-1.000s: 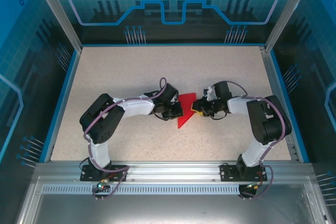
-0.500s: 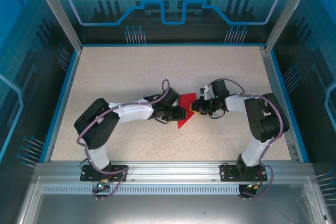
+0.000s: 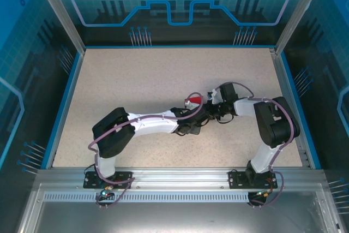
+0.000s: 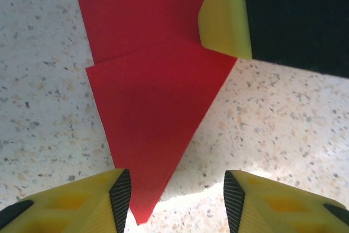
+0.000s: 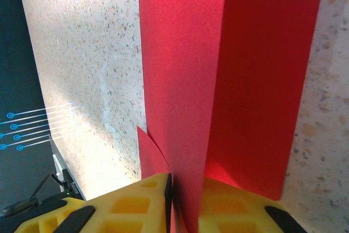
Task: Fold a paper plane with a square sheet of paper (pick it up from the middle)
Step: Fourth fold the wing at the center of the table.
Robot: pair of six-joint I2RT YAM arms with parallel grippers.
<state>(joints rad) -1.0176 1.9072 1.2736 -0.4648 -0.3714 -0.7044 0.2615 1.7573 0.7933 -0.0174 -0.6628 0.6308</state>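
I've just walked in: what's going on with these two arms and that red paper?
Two robot arms are folding a sheet of red paper on the speckled table. The right gripper is shut on the paper, pinching it between its yellow fingers. The left gripper is open, its jaws apart over the paper's pointed end and gripping nothing. The paper is only partly folded, so the plane is not finished.

So the paper plane (image 4: 158, 107) sits mid-table (image 3: 136, 75), left gripper (image 4: 177, 195) right over its pointed tip, one finger on either side, right gripper (image 5: 185, 181) pinching the right edge.
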